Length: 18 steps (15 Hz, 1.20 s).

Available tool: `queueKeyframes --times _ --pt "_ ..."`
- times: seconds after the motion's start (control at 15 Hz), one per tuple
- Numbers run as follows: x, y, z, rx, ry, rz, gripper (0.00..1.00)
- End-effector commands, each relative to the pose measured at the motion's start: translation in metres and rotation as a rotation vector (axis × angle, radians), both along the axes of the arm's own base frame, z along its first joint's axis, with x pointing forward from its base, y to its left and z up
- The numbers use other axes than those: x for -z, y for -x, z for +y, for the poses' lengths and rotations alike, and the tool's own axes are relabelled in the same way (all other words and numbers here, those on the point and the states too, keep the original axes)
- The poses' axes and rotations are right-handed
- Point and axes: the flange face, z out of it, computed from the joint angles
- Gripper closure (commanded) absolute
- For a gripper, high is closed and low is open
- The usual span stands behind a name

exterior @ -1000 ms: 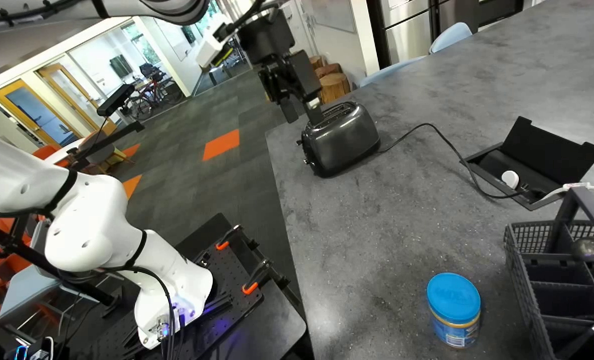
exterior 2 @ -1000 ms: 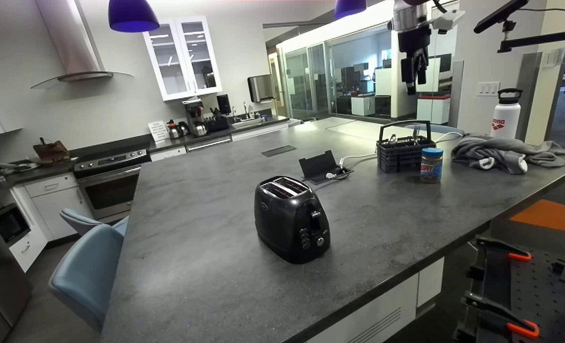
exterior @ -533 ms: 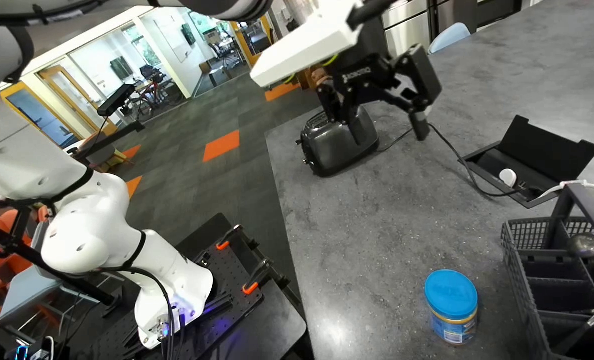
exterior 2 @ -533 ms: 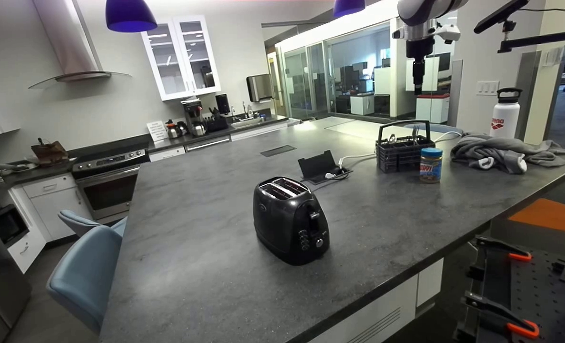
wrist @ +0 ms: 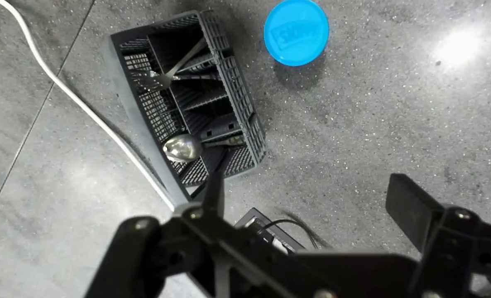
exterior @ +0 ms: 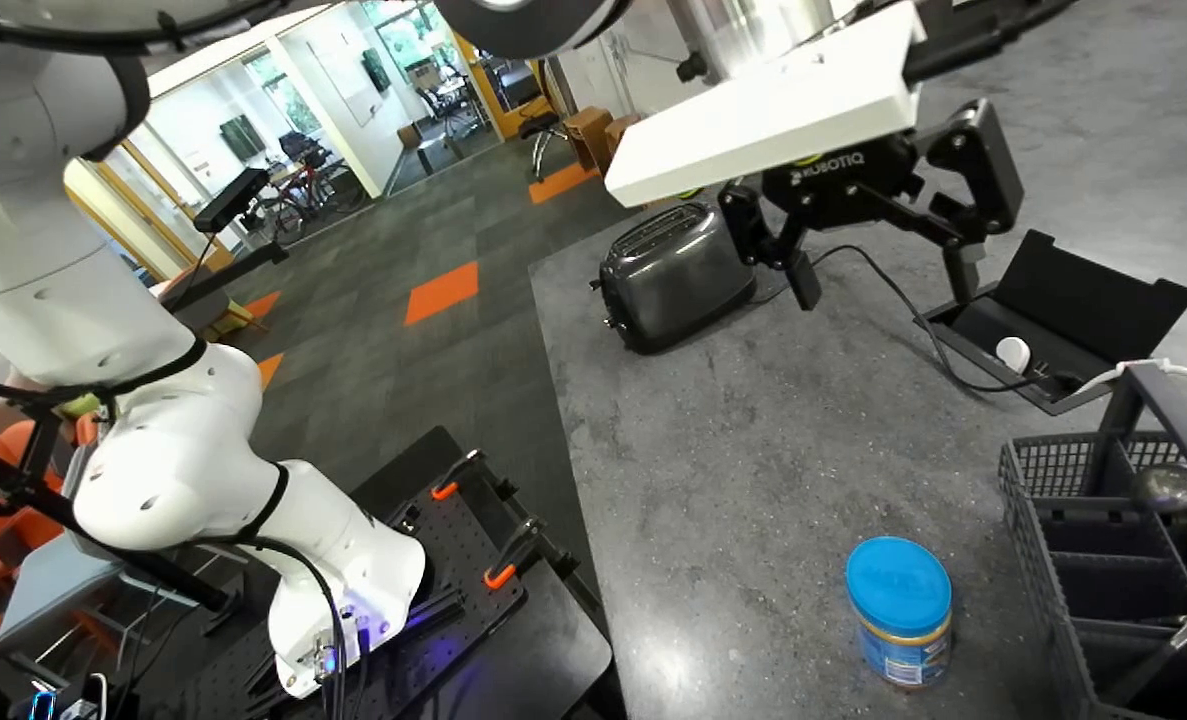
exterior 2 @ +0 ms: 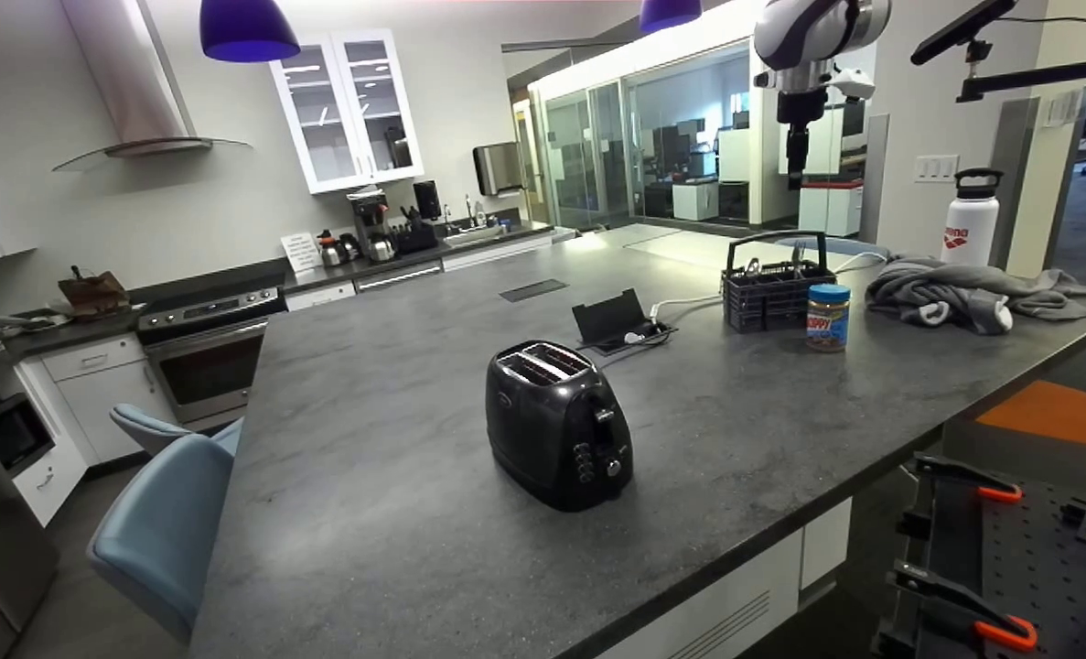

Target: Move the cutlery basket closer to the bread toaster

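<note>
The big grey table showed a job that looked hardly begun. The cutlery basket stood upright, well apart from the black toaster and past the flip-lid box. The gripper hung above the table, its jaws spread wide with nothing between them. So the grab, the move and the setting down all seemed left to do.

The table's edge ran near the toaster, so I thought the safer spot was on the side facing the basket. A bare lane led that way, between the box with its raised lid and the peanut butter jar, which sat near the basket but apart from it. The toaster's black cord ran to the box and might snag. A white cable passed by the basket; whether they touched was hard to see. Smallest, the spoon and fork inside could spill.
</note>
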Motion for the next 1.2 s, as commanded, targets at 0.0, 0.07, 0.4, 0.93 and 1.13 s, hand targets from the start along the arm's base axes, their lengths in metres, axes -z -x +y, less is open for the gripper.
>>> queueKeyframes --times 0.0,0.07,0.4,0.93,1.13 --pt "0.001 -0.008 -0.013 -0.011 0.093 -0.021 0.0" --pt "0.002 -0.01 -0.021 -0.025 0.126 -0.042 0.0" --pt "0.042 -0.018 -0.078 -0.092 0.201 -0.061 0.0" --pt "0.094 -0.04 -0.137 -0.07 0.172 -0.012 0.0" --pt "0.105 -0.055 -0.141 -0.071 0.114 -0.019 0.0"
